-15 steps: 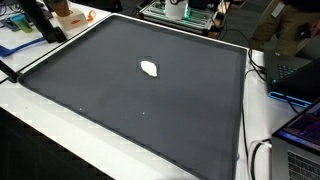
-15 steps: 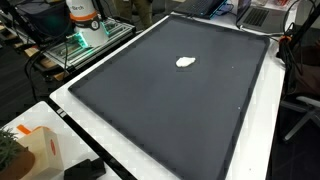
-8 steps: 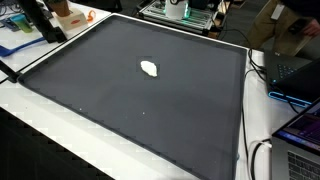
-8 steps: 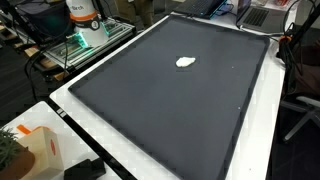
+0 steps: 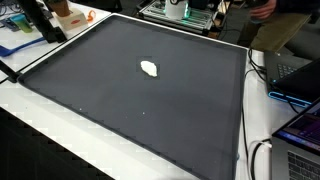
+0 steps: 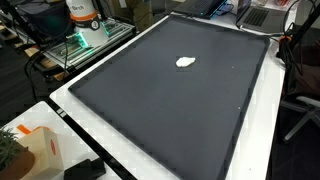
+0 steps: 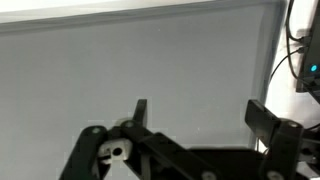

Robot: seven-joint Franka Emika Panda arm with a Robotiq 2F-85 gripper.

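A small white crumpled object [image 5: 149,68] lies on a large dark grey mat [image 5: 120,110] on the table; it also shows in an exterior view [image 6: 186,62] on the same mat [image 6: 170,110]. The arm's gripper does not show in either exterior view; only the robot base [image 6: 82,15] stands beside the table. In the wrist view my gripper [image 7: 200,112] is open and empty, its two black fingers spread above a bare stretch of the mat [image 7: 120,60]. The white object does not show in the wrist view.
White table border [image 6: 130,165] surrounds the mat. A cardboard box [image 6: 35,150] and a black item sit at one corner. Laptops and cables [image 5: 295,120] lie along one side. A person [image 5: 275,20] stands behind the table. An equipment rack [image 5: 185,12] stands at the back.
The person behind the table has shifted in the exterior view. The white object and the mat have not moved.
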